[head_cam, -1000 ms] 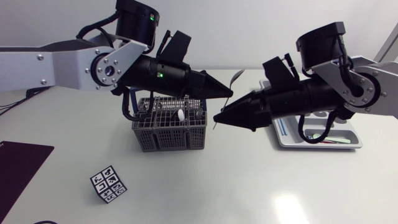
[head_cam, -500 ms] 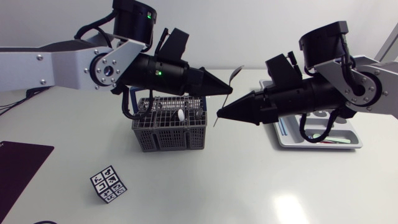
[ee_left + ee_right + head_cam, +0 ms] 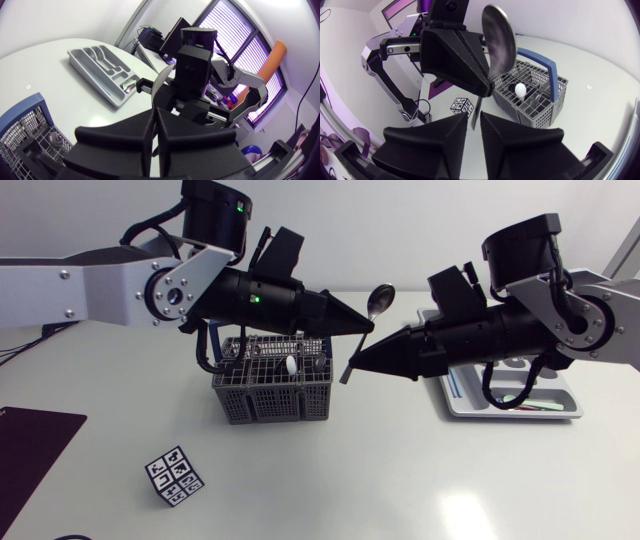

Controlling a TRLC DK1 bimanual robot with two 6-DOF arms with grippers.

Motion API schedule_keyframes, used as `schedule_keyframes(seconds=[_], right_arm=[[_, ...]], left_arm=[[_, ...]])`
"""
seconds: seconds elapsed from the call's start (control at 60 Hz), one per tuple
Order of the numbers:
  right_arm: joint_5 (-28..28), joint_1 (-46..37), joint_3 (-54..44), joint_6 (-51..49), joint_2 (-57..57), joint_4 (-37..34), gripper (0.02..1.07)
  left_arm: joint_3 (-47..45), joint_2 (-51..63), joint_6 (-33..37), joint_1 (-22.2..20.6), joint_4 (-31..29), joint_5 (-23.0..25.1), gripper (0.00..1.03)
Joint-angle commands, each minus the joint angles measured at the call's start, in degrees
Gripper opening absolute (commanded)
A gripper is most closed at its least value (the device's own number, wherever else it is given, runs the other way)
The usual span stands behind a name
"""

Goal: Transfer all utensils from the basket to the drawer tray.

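A metal spoon (image 3: 380, 301) hangs in the air just right of the grey wire basket (image 3: 270, 406), bowl up and handle down. My left gripper (image 3: 368, 330) is shut on its neck. My right gripper (image 3: 352, 364) comes in from the opposite side and is shut on the handle lower down. In the right wrist view the spoon (image 3: 498, 40) rises from between the right gripper's (image 3: 474, 119) fingers. A white-tipped utensil (image 3: 290, 365) lies in the basket. The grey drawer tray (image 3: 560, 410) sits behind my right arm, partly hidden.
A cube with black-and-white markers (image 3: 175, 476) stands in front of the basket to its left. A dark mat (image 3: 30, 450) lies at the table's left edge. The basket has a blue handle (image 3: 540, 57).
My right gripper has closed its fingers on the spoon's handle. The spoon has turned from edge-on to showing its bowl. My left arm has barely moved.
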Motion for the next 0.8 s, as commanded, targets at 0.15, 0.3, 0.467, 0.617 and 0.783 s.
schedule_keyframes(seconds=[0.15, 0.3, 0.467, 0.617, 0.783], right_arm=[[1.0, 0.6, 1.6, 0.9, -0.6, 1.0, 0.61], [1.7, 0.4, 2.3, 1.1, -0.6, 1.6, 0.60], [2.8, -0.3, 2.7, 1.5, -0.7, 2.3, 0.60], [3.3, -0.6, 2.3, 1.5, -0.7, 3.1, 0.49], [3.3, -0.9, 2.0, 1.5, -1.2, 3.7, 0.38]], left_arm=[[-1.1, -0.9, -1.5, -0.4, 1.0, 1.0, 0.03], [-1.1, -1.0, -1.5, -0.5, 1.0, 1.1, 0.03], [-1.1, -1.0, -1.5, -0.6, 1.0, 1.1, 0.03], [-1.2, -1.2, -1.5, -0.6, 1.0, 1.1, 0.03], [-1.4, -1.3, -1.5, -0.6, 1.0, 1.1, 0.03]])
